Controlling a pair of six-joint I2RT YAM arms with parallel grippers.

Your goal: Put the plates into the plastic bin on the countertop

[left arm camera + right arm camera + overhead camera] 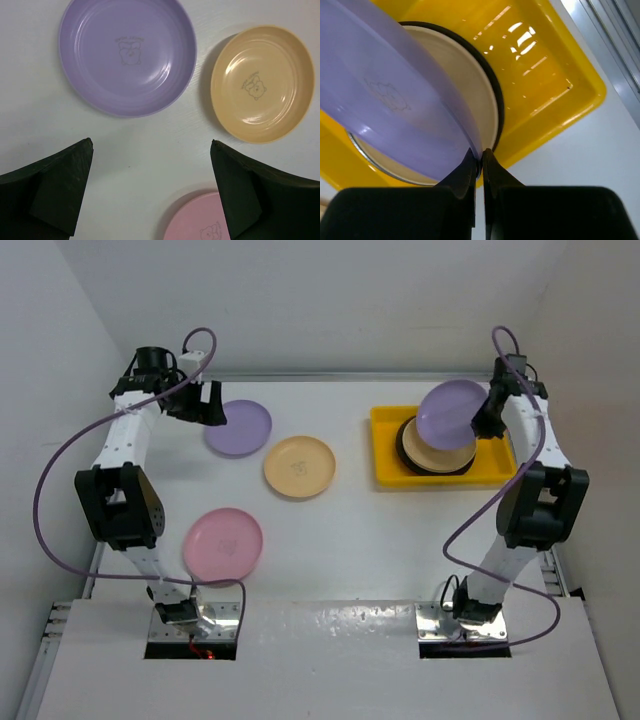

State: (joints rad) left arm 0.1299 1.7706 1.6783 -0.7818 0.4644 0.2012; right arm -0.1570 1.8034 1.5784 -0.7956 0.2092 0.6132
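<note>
Tightly pinched in the right gripper (479, 161), a lilac plate (385, 100) half-hides the stack (467, 87); left gripper (152, 145) gapes.

The yellow bin (545, 70) is glossy plastic, its smooth floor throwing bright glints. The lilac plate (395, 100), orange plate (262, 82) and pink plate (195, 222) look like smooth plastic with a soft sheen. The left claw (151, 150) has matt black fingers (60, 195). The white bench (150, 165) is faintly streaked, with a mild shine.
</note>
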